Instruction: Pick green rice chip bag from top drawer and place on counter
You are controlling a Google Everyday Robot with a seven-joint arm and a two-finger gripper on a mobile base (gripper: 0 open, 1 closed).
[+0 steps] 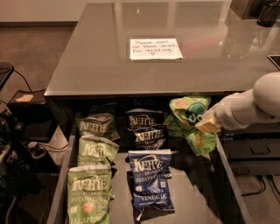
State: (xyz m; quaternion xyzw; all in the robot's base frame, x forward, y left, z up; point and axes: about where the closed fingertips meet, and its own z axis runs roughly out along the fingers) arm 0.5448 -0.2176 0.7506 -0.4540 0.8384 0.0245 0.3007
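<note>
The green rice chip bag (pixel 189 114) hangs crumpled at the right rear of the open top drawer (pixel 190 192), just below the front edge of the counter (pixel 109 65). Its dark round logo faces me. My gripper (pixel 206 124) comes in from the right on a white arm and is shut on the bag's right side, holding it above the drawer floor. The bag's lower end (pixel 200 142) dangles near the drawer's right wall.
Three olive-green Kettle bags (pixel 89 194) lie in the drawer's left column and three dark blue Kettle bags (pixel 148 179) in the middle. A white handwritten note (pixel 155 48) lies on the counter. Dark objects (pixel 267 11) stand at its far right. Cables and gear (pixel 17 144) are on the floor at left.
</note>
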